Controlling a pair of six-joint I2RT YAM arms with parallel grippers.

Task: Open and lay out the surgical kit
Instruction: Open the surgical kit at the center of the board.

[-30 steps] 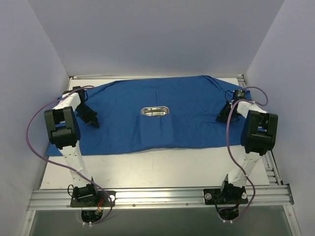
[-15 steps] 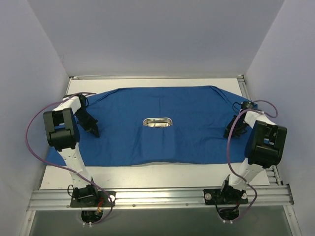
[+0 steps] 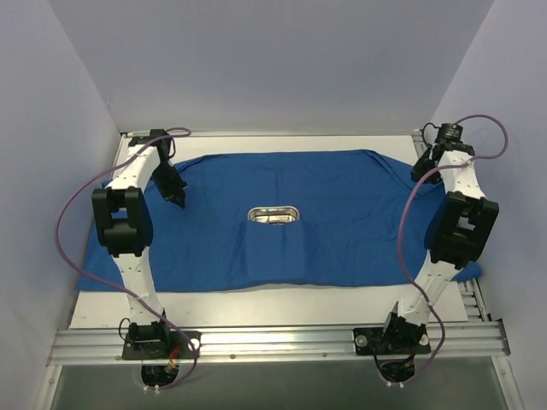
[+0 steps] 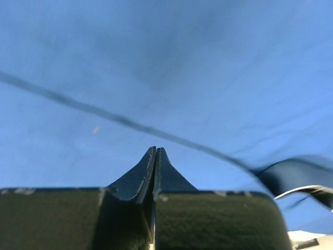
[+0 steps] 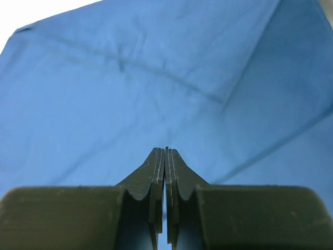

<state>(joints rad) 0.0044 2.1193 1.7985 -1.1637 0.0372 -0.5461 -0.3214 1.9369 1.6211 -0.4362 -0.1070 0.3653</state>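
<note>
The royal-blue cloth (image 3: 342,222) of the surgical kit lies spread across the table. A small shiny steel tray (image 3: 273,214) sits on it at the middle. My left gripper (image 3: 178,198) hangs over the cloth's far left part and is shut, with nothing showing between its fingers. In the left wrist view the gripper (image 4: 156,148) points at creased cloth (image 4: 166,62), and the tray's rim (image 4: 304,190) shows at the lower right. My right gripper (image 3: 421,169) is by the far right corner, also shut. In the right wrist view that gripper (image 5: 165,148) is above the cloth (image 5: 130,94).
A bare white strip of table (image 3: 273,299) runs along the near side before the aluminium rail (image 3: 273,342). The cloth's near right corner (image 3: 470,273) reaches the side rail. Grey walls close in on the left, right and far sides. Purple cables loop off both arms.
Both grippers have moved from the cloth's mid sides up toward its far corners. The cloth lies flatter and reaches farther toward the near right.
</note>
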